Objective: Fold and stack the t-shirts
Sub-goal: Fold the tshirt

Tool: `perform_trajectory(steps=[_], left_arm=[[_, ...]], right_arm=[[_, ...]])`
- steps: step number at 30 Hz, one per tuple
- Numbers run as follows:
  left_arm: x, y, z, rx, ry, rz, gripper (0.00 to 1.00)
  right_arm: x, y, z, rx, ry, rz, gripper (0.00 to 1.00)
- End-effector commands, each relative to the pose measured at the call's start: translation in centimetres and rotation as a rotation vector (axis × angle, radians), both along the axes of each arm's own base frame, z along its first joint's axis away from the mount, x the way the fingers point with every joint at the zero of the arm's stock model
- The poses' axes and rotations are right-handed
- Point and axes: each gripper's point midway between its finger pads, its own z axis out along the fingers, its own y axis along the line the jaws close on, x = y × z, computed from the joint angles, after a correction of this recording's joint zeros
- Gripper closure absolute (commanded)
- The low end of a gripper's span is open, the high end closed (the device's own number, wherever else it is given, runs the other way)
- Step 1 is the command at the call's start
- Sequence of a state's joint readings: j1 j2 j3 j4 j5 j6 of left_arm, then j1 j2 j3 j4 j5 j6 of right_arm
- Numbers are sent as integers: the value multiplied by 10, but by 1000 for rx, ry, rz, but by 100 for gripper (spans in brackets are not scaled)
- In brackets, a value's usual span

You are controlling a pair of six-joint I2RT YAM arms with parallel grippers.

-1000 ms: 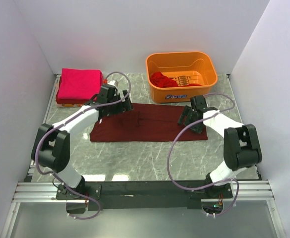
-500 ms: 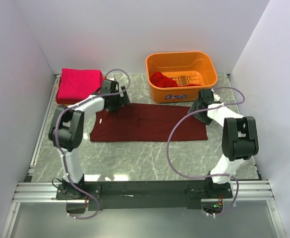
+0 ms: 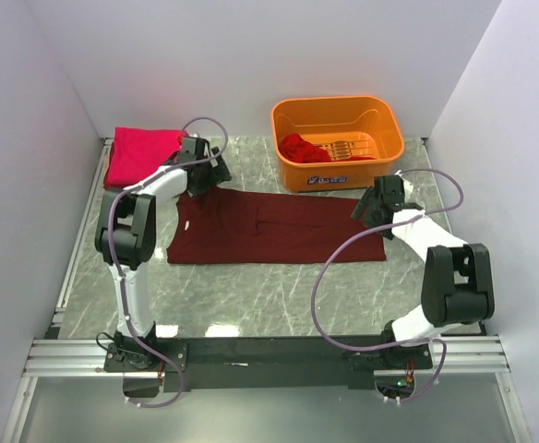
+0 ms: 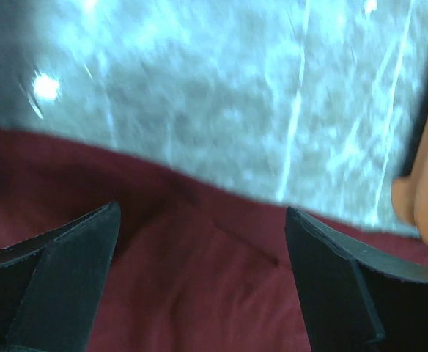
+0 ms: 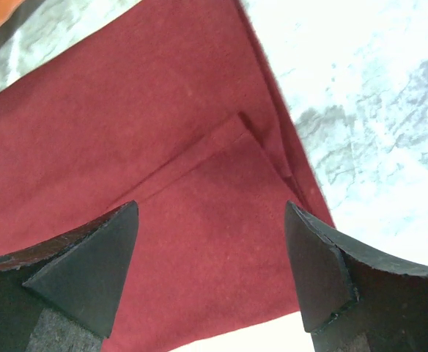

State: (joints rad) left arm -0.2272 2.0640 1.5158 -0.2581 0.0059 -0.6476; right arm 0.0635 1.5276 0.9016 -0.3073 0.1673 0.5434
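A dark maroon t-shirt (image 3: 274,229) lies flat, folded into a long strip, across the marble table. A bright pink-red t-shirt (image 3: 140,155) sits folded at the back left. A brighter red t-shirt (image 3: 302,147) lies crumpled in the orange basket. My left gripper (image 3: 205,183) is open and empty over the maroon shirt's far left corner (image 4: 199,293). My right gripper (image 3: 373,209) is open and empty over the shirt's far right corner (image 5: 221,220), where a folded edge shows.
The orange plastic basket (image 3: 336,109) stands at the back, right of centre, just behind the maroon shirt. White walls close in the left, right and back. Bare marble (image 3: 279,286) lies in front of the shirt.
Both grippers have moved outward along the shirt's far edge, the left toward the back-left corner, the right toward the right corner. The maroon shirt lies as before.
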Motion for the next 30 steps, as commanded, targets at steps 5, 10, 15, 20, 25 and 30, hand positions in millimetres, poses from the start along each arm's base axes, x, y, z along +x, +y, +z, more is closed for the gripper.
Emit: perform_trajectory(steps=[5,10,15,20,25,30], left_arm=[[-29,-21,67,-12,-119,-13,1],[-61,-30,55,-40,-82,-60,1],[-88,-44,8,-53,25,-112,1],[-91,-40,-20,-20,86,-103,1],[-80,-52,-44,-11,147,-181,0],[-65,-66,-58,6,162,-253,1]], right_arm=[[13,29,1,64,-77,96,13],[10,45,-24,57,14,117,13],[-7,57,-38,92,80,99,27],[-50,72,-51,58,198,157,26],[-102,103,-54,62,238,249,25],[-186,167,-57,192,338,469,24]])
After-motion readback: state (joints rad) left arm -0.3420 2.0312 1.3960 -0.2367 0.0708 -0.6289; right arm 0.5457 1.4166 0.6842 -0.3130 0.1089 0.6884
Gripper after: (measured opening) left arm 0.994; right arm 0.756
